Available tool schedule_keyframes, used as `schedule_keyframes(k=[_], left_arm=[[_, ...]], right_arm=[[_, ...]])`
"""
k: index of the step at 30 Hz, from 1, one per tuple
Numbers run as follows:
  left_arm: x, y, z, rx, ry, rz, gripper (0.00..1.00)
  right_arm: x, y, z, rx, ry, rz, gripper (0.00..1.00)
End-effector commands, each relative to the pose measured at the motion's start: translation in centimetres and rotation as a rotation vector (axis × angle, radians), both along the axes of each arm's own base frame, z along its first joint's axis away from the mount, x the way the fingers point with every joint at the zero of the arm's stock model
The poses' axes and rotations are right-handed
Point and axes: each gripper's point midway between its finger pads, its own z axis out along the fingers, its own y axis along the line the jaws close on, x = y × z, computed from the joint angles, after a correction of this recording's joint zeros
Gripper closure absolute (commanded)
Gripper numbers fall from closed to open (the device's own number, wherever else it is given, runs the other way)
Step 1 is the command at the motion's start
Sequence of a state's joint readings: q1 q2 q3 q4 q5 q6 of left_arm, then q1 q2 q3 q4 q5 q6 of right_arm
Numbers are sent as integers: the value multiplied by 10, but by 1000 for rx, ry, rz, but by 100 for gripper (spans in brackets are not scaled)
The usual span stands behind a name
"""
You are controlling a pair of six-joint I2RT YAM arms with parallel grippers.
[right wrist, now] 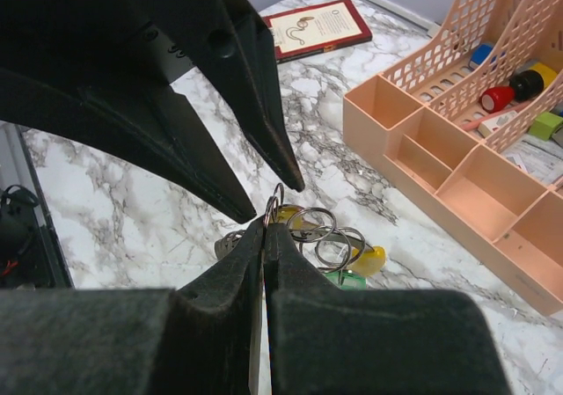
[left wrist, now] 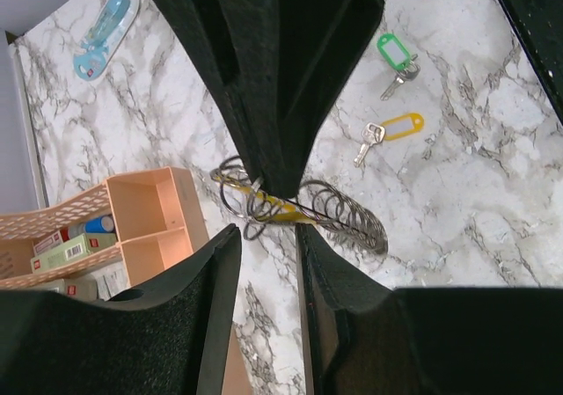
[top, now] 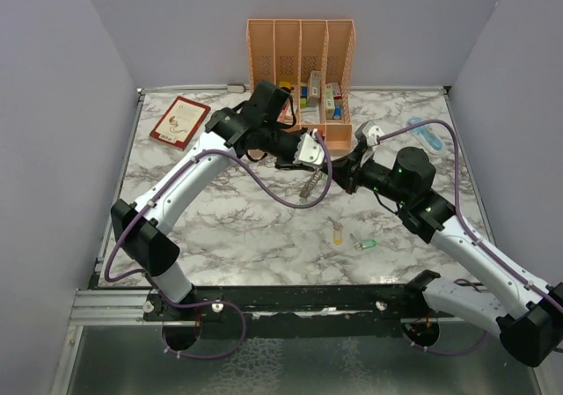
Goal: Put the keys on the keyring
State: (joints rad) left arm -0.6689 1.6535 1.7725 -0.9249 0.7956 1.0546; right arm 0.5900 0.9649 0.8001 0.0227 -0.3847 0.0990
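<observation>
- Book (top: 179,120), back-left corner of table (top: 237,228): cover print too small to read.
- Organiser (top: 301,61), back edge, centre: boxes inside carry labels, none legible.
- Left gripper (left wrist: 268,237): fingers apart, not clamped on anything I can see, just beside the keyring (right wrist: 278,194) above table centre.
- Right gripper (right wrist: 266,226): pinched shut on the keyring, holding it up. Hung keys (right wrist: 368,259) dangle under it.
- Step, my read: mid-task. Some keys on, two to go.
- Loose yellow key (top: 336,230) and loose green key (top: 366,244): flat on table nr front edge, right of centre. Tags look blank.
- Next, prob.: you close L on the keyring or a key hung on it. Have R hold the loop steady.
- Blue pack (top: 425,134), right edge: print unreadable.
</observation>
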Motion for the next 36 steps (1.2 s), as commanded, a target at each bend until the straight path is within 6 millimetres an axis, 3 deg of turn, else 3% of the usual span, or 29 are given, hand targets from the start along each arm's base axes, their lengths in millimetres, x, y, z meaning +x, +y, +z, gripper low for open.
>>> schedule_keyframes(k=[1, 15, 21, 29, 32, 36], left_arm=[[-7, 11, 2, -7, -62, -41, 66], [13, 3, 5, -61, -134, -5, 67], [9, -1, 9, -85, -112, -24, 68], [2, 0, 3, -83, -79, -41, 84], [0, -1, 4, -88, -74, -48, 100], [0, -1, 4, -88, -71, -48, 100]], right_arm=[[1, -3, 30, 78, -60, -35, 98], [-8, 3, 28, 76, -21, 22, 98], [-8, 6, 26, 79, -5, 33, 98], [-5, 3, 31, 94, -12, 3, 98], [-2, 1, 31, 99, -9, -20, 98], [5, -5, 33, 121, 5, -81, 98]])
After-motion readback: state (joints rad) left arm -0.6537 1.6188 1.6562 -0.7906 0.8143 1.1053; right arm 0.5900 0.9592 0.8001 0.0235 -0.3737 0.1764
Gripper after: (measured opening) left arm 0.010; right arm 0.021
